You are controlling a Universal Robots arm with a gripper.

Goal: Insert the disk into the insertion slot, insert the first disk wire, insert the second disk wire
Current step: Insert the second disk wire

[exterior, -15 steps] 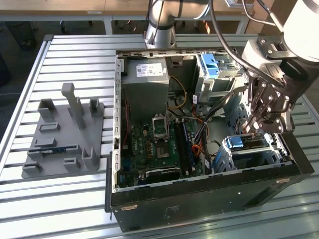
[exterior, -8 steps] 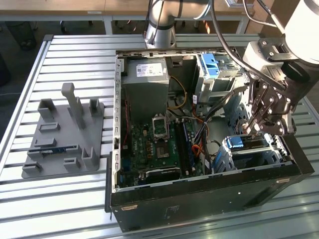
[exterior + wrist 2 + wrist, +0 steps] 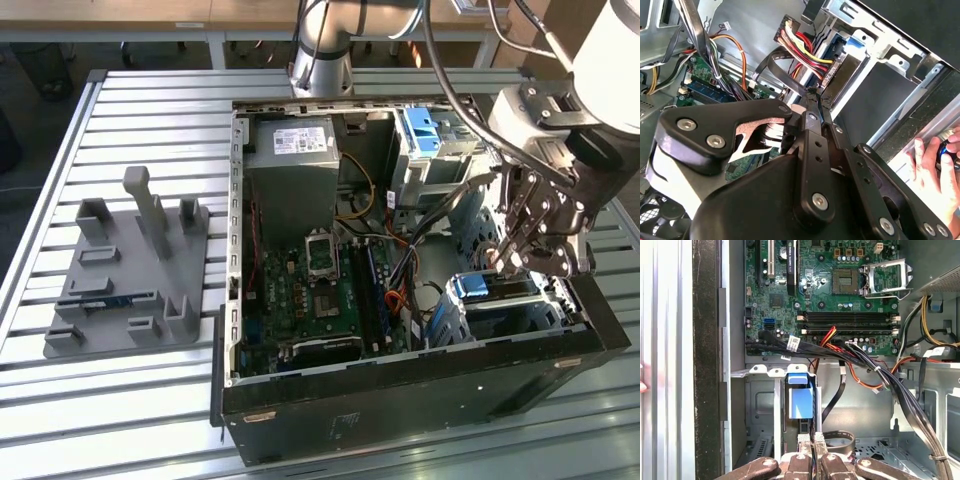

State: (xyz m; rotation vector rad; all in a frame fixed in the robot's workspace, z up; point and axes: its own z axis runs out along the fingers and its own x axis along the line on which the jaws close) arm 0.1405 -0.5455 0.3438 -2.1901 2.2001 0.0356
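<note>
Tool (image 3: pixel 811 440) pinched narrow, perhaps on a wire | disk (image 3: pixel 801 399) — seated in insertion slot (image 3: pixel 762 371)

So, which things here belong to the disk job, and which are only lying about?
Belong to the job:
disk, sitting in the insertion slot
black flat wire, pinched by the gripper
coloured wire bundle, beside the disk

Just lying about:
grey stand on the table
power supply
CPU socket
cage with light-blue piece
a person's hand
</note>
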